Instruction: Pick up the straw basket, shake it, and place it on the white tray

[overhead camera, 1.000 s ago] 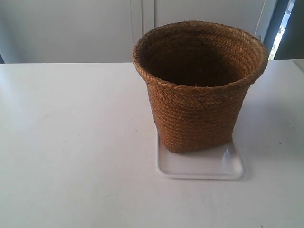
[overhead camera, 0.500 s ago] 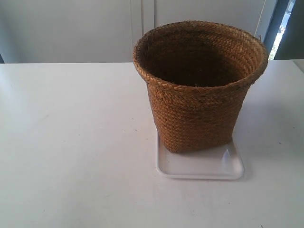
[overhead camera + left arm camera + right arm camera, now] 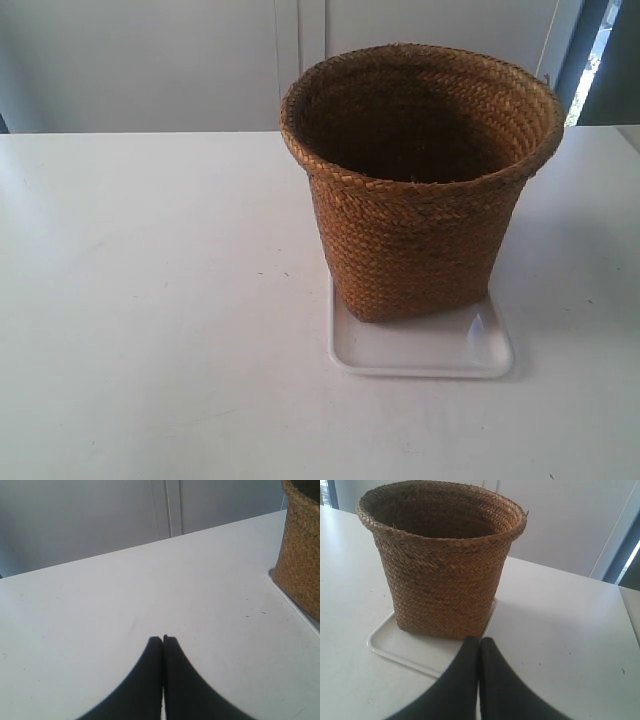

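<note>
no readable text, labels or numbers anywhere

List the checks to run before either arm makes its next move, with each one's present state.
1. The brown braided-straw basket stands on the flat white plastic tray: ok.
2. The basket is upright, not tilted: ok.
3. The basket's base lies wholly inside the tray's rim: cannot tell.
4. The left gripper is shut, holding nothing, apart from the basket: ok.
5. The right gripper is shut, holding nothing: ok.
</note>
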{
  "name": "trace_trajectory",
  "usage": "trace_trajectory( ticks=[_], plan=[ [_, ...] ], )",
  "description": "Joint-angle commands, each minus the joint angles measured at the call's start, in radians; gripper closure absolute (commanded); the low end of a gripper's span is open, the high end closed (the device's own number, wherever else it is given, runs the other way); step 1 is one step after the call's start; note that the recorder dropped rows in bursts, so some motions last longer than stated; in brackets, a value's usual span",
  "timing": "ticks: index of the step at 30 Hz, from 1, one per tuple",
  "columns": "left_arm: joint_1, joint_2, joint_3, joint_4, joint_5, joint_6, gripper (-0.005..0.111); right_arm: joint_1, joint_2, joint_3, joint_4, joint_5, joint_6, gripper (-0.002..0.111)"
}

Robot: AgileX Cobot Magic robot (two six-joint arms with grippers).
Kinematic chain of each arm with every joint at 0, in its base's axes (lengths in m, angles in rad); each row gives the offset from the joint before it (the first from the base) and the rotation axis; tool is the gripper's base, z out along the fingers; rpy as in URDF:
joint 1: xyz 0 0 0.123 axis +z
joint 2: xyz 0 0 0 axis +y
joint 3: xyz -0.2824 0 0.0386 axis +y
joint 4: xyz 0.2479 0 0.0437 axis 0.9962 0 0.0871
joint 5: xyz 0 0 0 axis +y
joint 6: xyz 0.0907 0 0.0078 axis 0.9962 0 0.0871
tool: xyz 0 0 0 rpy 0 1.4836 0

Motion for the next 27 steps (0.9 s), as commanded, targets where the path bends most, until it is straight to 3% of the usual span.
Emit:
trace_trajectory(
  ticks=[1, 13, 18, 27],
  plan=[
    [0.0, -0.008, 0.005, 0.005, -0.005, -0.007, 0.106, -0.006, -0.004, 0.004, -0.008, -0.006, 0.003, 0.108],
    [0.0, -0.008, 0.005, 0.005, -0.005, -0.007, 0.106, -0.006, -0.004, 0.013, -0.016, -0.026, -0.02, 0.108],
    [0.0, -0.008, 0.005, 0.005, -0.005, -0.007, 0.106, -0.006, -0.004, 0.101, -0.04, -0.275, -0.078, 0.108],
    [0.0, -0.008, 0.005, 0.005, -0.005, -0.007, 0.106, -0.006, -0.004, 0.415, -0.099, -0.72, -0.087, 0.108]
  ],
)
